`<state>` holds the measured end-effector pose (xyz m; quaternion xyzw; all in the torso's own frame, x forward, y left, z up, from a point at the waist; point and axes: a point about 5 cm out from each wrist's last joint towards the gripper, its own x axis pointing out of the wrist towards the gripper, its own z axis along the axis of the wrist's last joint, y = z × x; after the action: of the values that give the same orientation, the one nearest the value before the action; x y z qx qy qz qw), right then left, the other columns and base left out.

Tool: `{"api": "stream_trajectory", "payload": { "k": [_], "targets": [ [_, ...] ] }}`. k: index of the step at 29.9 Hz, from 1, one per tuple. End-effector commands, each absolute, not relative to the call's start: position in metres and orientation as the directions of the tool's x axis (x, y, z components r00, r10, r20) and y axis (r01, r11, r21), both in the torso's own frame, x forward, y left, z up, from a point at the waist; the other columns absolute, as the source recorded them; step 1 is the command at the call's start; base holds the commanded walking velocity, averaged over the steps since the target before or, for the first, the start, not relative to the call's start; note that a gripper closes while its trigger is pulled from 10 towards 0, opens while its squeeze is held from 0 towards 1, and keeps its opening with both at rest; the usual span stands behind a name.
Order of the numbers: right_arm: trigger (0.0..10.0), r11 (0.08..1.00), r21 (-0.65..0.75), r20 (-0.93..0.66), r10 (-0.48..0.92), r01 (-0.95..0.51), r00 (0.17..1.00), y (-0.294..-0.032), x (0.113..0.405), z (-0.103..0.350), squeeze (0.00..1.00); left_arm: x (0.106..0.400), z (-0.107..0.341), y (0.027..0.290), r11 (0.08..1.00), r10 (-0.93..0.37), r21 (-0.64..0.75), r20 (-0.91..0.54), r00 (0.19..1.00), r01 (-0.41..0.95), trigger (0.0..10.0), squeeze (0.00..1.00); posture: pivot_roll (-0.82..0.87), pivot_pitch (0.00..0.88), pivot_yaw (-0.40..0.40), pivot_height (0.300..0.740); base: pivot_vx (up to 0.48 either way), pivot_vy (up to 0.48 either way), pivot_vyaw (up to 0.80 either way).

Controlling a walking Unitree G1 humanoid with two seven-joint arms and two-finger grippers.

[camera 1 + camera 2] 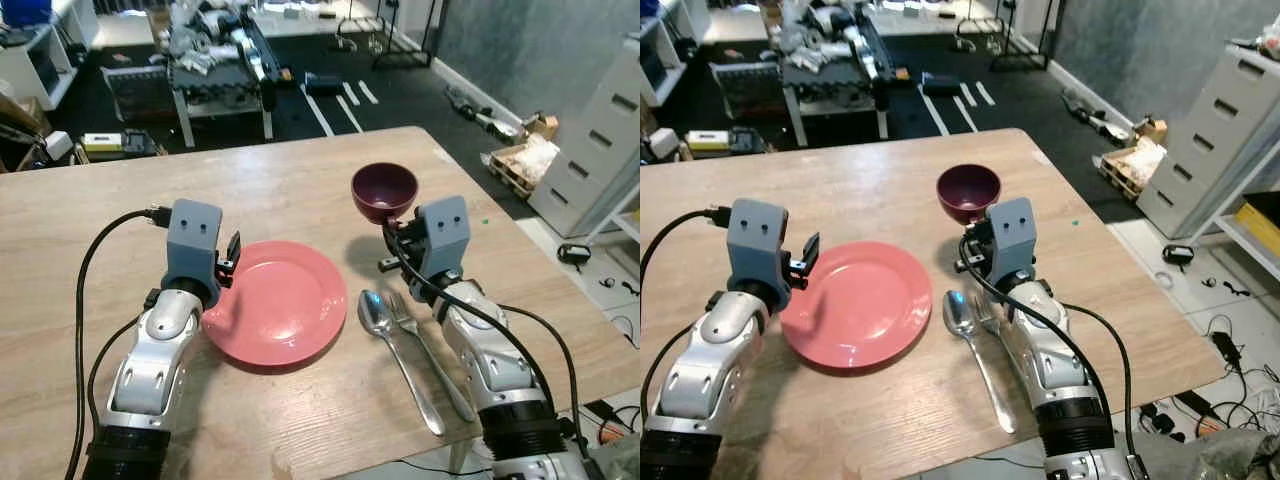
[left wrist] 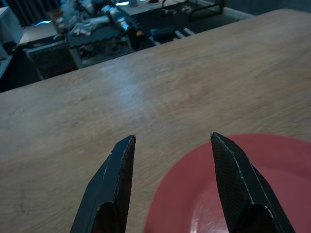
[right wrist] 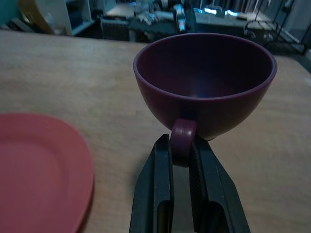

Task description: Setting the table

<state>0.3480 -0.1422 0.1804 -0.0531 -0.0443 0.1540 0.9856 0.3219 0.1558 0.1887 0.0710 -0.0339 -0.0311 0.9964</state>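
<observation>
the purple cup [image 3: 204, 82] was held upright by its handle [image 3: 183, 141], pinched between the 2 fingers of the right gripper [image 3: 182, 167], just beyond their tips. the left gripper [image 2: 172, 155] was spread wide, 1 finger [image 2: 238, 179] over the rim of the pink plate [image 1: 280, 300]. a spoon [image 1: 385, 335] and fork [image 1: 425, 345] were seen behind the right fingers, beside the plate.

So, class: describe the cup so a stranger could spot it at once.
Above the wooden table, look just beyond the spoon and fork, right of the pink plate. The cup is dark purple, bowl-shaped, its handle pinched by the right gripper.
</observation>
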Motion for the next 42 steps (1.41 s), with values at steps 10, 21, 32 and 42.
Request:
{"api": "stream_trajectory", "payload": {
  "k": [10,21,32,42],
  "targets": [
    [10.0,0.939,-0.001,-0.055,0.344,-0.344,0.938,-0.148,0.348,0.156,0.0,0.311,0.181,0.155,0.983,-0.121,0.143,0.018,0.992,0.117,10.0,0.0,0.02,0.0,0.057,0.74,0.0,0.0,0.0],
    [10.0,0.926,0.04,-0.077,0.378,-0.376,0.923,-0.141,0.345,0.141,0.0,0.309,0.18,0.154,0.982,-0.126,0.144,0.012,0.992,0.123,10.0,0.0,0.03,0.0,0.054,0.74,0.0,0.0,0.0],
    [10.0,0.933,0.052,-0.003,0.357,-0.357,0.934,-0.142,0.343,0.137,0.0,0.308,0.181,0.155,0.982,-0.123,0.145,0.016,0.992,0.119,10.0,0.0,0.03,0.0,0.052,0.74,0.0,0.0,0.0],
    [10.0,0.933,0.032,0.005,0.36,-0.36,0.933,-0.141,0.342,0.133,0.0,0.309,0.183,0.155,0.982,-0.126,0.145,0.019,0.992,0.122,10.0,0.0,0.04,0.0,0.057,0.74,0.0,0.0,0.0]
  ]
}}
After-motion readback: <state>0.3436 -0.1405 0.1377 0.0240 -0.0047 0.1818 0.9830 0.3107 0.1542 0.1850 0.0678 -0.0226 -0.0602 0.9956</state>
